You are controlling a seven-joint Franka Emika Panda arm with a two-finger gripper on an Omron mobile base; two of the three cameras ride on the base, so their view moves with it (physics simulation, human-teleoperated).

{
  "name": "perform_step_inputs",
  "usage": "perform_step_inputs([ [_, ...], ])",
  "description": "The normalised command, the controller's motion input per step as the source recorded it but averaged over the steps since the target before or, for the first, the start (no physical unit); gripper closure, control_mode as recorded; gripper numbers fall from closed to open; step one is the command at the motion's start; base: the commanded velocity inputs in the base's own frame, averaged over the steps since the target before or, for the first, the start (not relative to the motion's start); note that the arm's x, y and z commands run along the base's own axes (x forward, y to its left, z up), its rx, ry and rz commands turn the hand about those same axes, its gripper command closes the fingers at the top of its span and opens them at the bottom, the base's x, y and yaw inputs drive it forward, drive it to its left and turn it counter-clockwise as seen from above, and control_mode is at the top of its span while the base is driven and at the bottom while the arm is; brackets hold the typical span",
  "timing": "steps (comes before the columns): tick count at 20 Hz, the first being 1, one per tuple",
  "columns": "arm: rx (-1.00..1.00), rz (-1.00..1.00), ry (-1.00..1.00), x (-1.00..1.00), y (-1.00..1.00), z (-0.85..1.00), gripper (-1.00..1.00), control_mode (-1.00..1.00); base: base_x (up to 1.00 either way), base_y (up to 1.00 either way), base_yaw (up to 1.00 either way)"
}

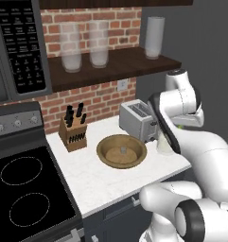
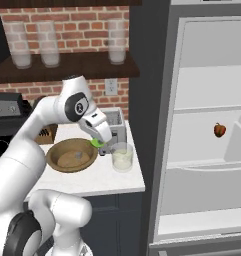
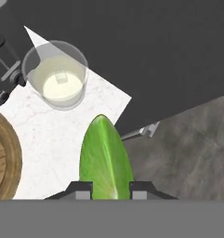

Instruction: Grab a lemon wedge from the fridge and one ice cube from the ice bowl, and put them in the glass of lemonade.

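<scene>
Pincer [image 3: 110,188] of mine is clamped on the lemon wedge [image 3: 105,158], whose green-yellow body sticks out between the two dark fingertips [image 3: 82,189] at the bottom centre of the hand view. In the right base view my pincer [image 2: 98,143] sits at centre frame with the wedge [image 2: 96,143] showing as a small green spot, just left of the glass of lemonade [image 2: 122,156] and slightly above its rim. The glass [image 3: 56,74] stands on the white worktop [image 3: 76,125] in the upper left of the hand view, a small pale cube floating in its liquid. The ice bowl [image 1: 121,151] lies on the worktop [image 1: 94,184] at centre of the left base view, an ice cube [image 1: 122,151] inside it, the toaster [image 1: 136,119] just behind. The fridge [image 2: 202,165] stands open along the right of the right base view, a small dark red fruit [image 2: 219,130] on its shelf.
</scene>
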Motion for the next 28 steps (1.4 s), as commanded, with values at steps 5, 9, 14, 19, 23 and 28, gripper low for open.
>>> perform_step_inputs([
  [5,0.03,0.09,0.00,0.25,0.00,-0.02,1.00,-1.00,0.00,0.00,0.00],
  [9,0.00,0.07,0.00,0.33,-0.05,0.00,1.00,-1.00,0.00,0.00,0.00],
  [14,0.00,0.07,0.00,0.21,-0.13,-0.05,1.00,-1.00,0.00,0.00,0.00],
  [19,0.01,0.12,0.00,0.22,-0.14,-0.30,1.00,-1.00,0.00,0.00,0.00],
  [23,0.08,0.15,0.00,0.30,-0.11,-0.49,1.00,-1.00,0.00,0.00,0.00],
  [28,0.10,0.16,0.00,0.17,-0.07,-0.37,1.00,-1.00,0.00,0.00,0.00],
])
